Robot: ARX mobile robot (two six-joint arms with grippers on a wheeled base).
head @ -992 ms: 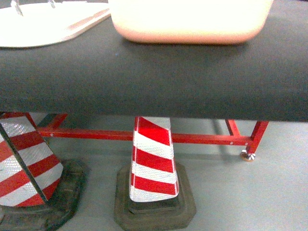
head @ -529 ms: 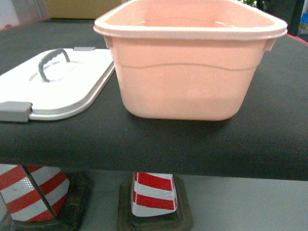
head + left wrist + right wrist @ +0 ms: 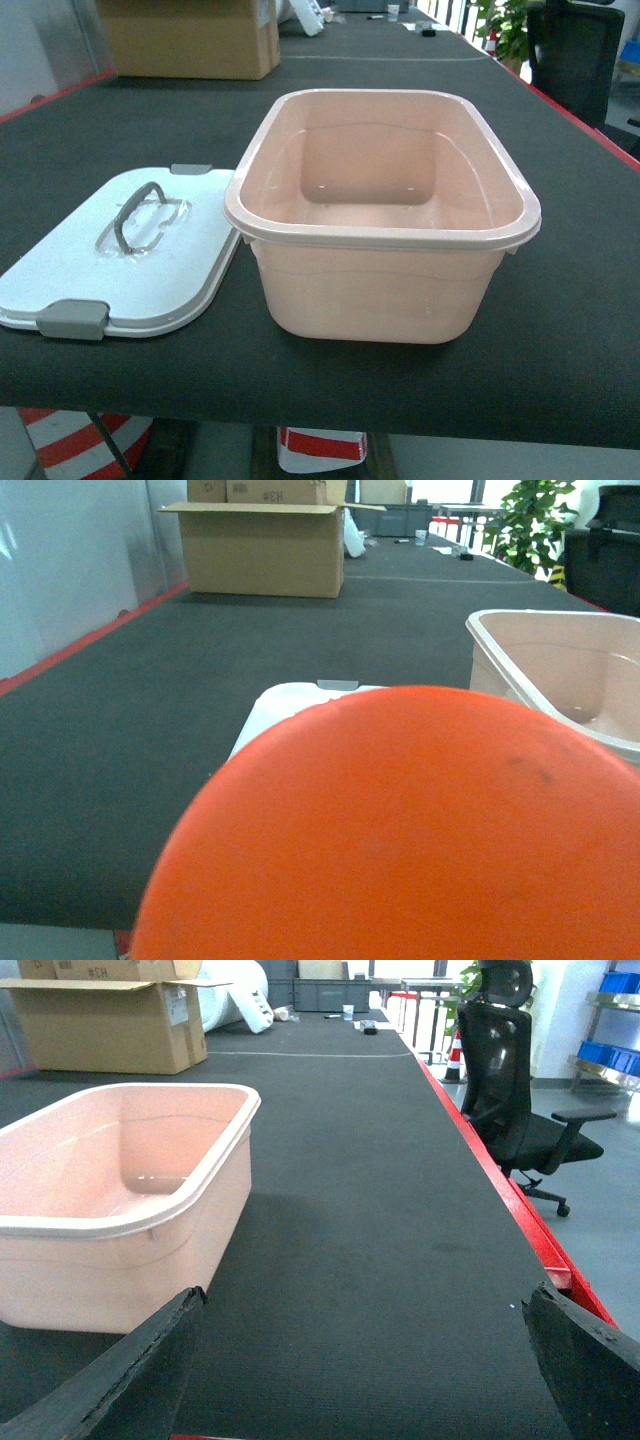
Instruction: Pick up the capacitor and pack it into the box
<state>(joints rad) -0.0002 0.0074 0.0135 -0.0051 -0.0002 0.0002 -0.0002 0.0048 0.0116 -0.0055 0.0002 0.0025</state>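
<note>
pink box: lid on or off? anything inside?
Off and empty. The lid lies flat on the table beside the box, handle up; the head view shows the box's bare floor.

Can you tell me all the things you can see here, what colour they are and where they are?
Box: one, pale pink, open and empty, middle of the table.
Lid: one, white with grey handle and clips, flat on the table left of the box.
Table: one, black top with red edge.
Carton: one, brown, far left on the table.
Cones: two, red and white, under the table's near edge.
Chair: one, black, right of the table.
Plant: one, green, far right.
Orange thing: one, fills the left wrist view; cannot identify.
Right gripper: black fingers, open.
</note>
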